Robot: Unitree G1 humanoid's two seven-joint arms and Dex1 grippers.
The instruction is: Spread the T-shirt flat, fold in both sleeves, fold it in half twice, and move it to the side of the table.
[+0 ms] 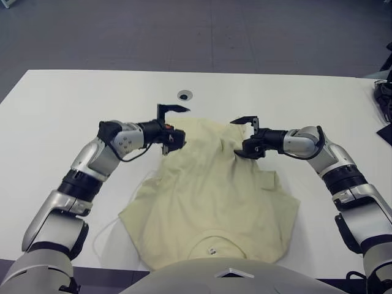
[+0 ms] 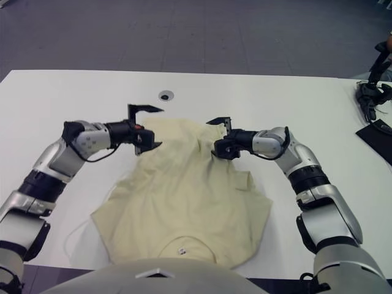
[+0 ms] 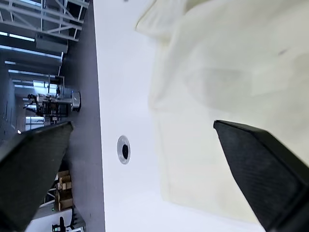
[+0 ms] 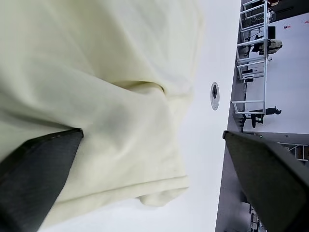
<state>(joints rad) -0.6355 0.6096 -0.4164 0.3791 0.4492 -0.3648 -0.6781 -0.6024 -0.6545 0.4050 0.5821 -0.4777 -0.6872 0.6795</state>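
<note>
- The T-shirt (image 1: 208, 196), pale yellow, lies rumpled on the white table (image 1: 61, 104). It sits at the middle of the near half, with its collar (image 1: 211, 242) at 6 o'clock, closest to the robot.
- At about 3 o'clock on the shirt, a flap of cloth (image 1: 264, 179) is doubled over onto the body.
- The shirt's bottom edge is at its 12 o'clock end, where the cloth narrows and bunches into creases.
- The left pincer (image 2: 158, 127) is at the shirt's 11 o'clock corner. Its dark fingers (image 3: 260, 169) are spread wide and hold nothing, with the hem and bare table showing between them.
- The right pincer (image 1: 236, 137) is at the 1 o'clock corner. Its fingers (image 4: 34, 169) are also wide apart, with cloth in the gap but nothing gripped.
- Beyond the hem, towards 12 o'clock, a small round hole (image 1: 184, 95) is set in the tabletop.
- At 2 o'clock, on the table's edge, lies some black gear (image 1: 384, 101).
</note>
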